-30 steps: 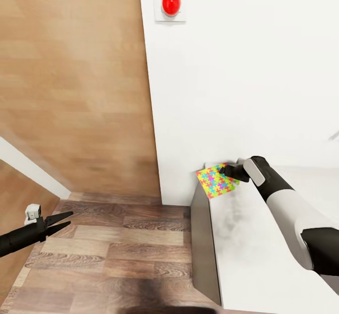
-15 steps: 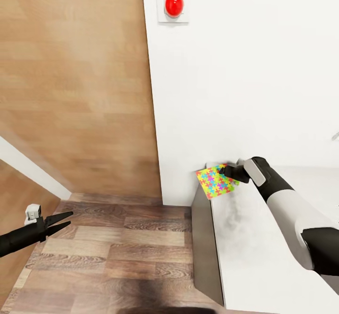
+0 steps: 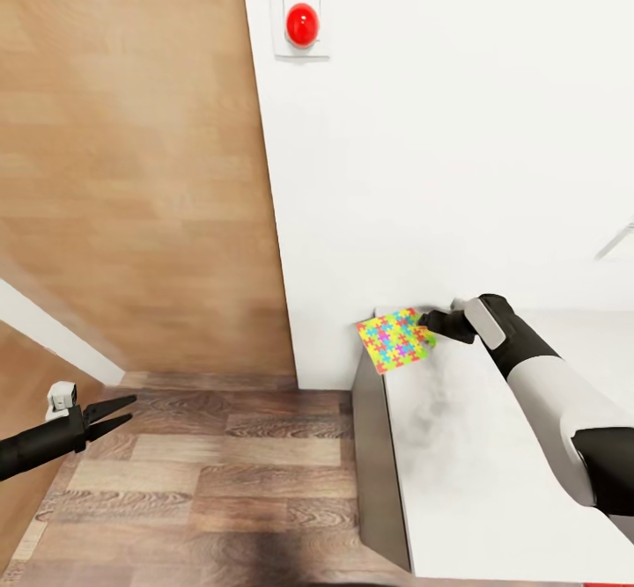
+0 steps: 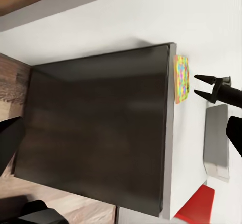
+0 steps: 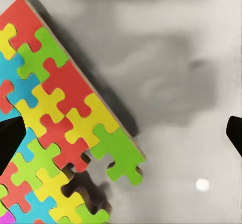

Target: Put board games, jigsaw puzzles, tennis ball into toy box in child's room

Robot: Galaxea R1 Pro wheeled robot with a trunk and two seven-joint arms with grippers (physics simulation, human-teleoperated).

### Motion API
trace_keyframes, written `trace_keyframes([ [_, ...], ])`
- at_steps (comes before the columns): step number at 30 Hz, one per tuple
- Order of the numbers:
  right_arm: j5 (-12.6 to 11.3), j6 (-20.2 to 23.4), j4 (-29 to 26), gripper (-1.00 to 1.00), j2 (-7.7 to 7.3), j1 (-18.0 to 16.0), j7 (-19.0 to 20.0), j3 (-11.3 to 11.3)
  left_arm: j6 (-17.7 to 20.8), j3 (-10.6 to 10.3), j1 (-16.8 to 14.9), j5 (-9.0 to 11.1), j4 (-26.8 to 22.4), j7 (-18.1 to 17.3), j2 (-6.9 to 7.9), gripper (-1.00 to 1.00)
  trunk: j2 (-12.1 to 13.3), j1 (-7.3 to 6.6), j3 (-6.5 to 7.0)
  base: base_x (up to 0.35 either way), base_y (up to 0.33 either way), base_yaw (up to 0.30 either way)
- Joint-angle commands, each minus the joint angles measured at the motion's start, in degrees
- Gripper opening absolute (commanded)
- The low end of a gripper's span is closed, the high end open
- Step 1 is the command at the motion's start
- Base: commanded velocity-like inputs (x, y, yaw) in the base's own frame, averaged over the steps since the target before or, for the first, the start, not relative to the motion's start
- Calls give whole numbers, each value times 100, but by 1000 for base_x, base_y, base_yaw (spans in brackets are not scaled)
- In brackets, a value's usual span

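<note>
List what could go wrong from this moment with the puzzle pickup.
1. The jigsaw puzzle lies at the very corner of the table; a nudge from the open right gripper could slide it off onto the floor.
2. The puzzle is thin and flat, and in the right wrist view it lies toward one finger, so closing might miss or tip it.

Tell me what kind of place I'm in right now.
Probably a room in a home: wood plank floor, white wall with a red button, and a white table with a jigsaw puzzle at its corner.
</note>
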Motion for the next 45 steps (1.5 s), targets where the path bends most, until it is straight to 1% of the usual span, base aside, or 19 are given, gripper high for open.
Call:
trace_keyframes([
  [1, -62, 16, -39, 100, -20, -3, -47, 36, 25, 2, -3, 1, -1, -14, 1, 100, -10, 4, 0, 0, 0, -100],
  [10, -125, 199, -871, 100, -60, 181, 118, 10, 24, 1, -2, -2, -1, -13, 1, 100, -10, 4, 77, 0, 0, -101],
  [14, -191, 640, -1634, 100, -268, 433, 384, -109, 22, 1, -3, -3, -1, -7, -1, 100, -10, 4, 111, 0, 0, -101],
  [16, -299, 898, -2263, 100, -366, 709, 768, -351, 22, 1, -3, -1, -1, -6, -5, 100, -10, 4, 129, 0, 0, -101],
  [19, -432, 1122, -2747, 100, -418, 1069, 1196, -713, 22, -3, -3, 0, -1, -5, -7, 100, -10, 4, 155, 0, 0, -100],
  [23, -554, 1428, -3335, 100, -467, 1642, 1846, -1491, 22, -1, -2, -2, -1, -5, -7, 100, -10, 4, 189, 0, 0, -99],
  [24, -578, 1451, -3520, 100, -493, 1860, 2123, -1763, 22, 0, -3, -2, -1, -5, -8, 100, -10, 4, 198, 0, 0, -97],
  [26, -614, 1451, -3699, 100, -526, 2214, 2641, -2126, 22, 1, -2, -2, -1, -5, -8, 100, -10, 4, 215, 0, 0, -96],
  [27, -620, 1451, -3736, 100, -537, 2329, 2838, -2232, 22, 1, -1, -2, -1, -5, -8, 100, -10, 4, 224, 0, 0, -96],
  [28, -629, 1451, -3808, 100, -566, 2542, 3271, -2420, 22, 1, -2, -3, -1, -5, -8, 100, -10, 4, 233, 0, 0, -94],
  [30, -633, 1451, -3873, 100, -599, 2741, 3756, -2584, 22, 1, -1, -3, -1, -5, -8, 100, -10, 4, 250, 0, 0, -93],
  [32, -633, 1451, -4107, 100, -658, 3207, 4896, -2862, 22, 1, -3, -3, 3, -5, -3, 100, -10, 4, 267, 0, 0, -91],
  [33, -632, 1451, -4199, 100, -668, 3348, 5204, -2921, 22, 1, -3, -3, 4, -3, -2, 100, -10, 4, 276, 0, 0, -90],
  [35, -624, 1451, -4711, 100, -683, 4018, 6443, -3159, 22, 1, -2, -3, 11, 1, -4, 100, -10, 4, 293, 0, 0, -60],
  [36, -622, 1451, -4869, 100, -681, 4199, 6726, -3235, 22, 1, -2, -3, 14, 2, -5, 100, -10, 4, 302, 0, 0, -38],
  [38, -620, 1451, -5445, 100, -656, 4932, 7676, -3648, 22, 1, -4, -3, 21, 3, -7, 100, -10, 4, 320, 0, 0, -20],
  [40, -619, 1451, -5618, 100, -645, 5275, 8043, -3911, 22, 1, -4, -3, 22, 4, -7, 100, -10, 4, 337, 0, 0, -11],
  [43, -618, 1422, -5822, 100, -569, 5992, 8711, -4549, 22, -3, -4, -3, 24, 4, -11, 100, -10, 4, 357, 0, 0, -5],
  [45, -620, 1297, -5856, 100, -529, 6221, 8919, -4760, 22, -5, -4, -3, 25, 6, -15, 100, -10, 4, 366, 0, 0, -2],
])
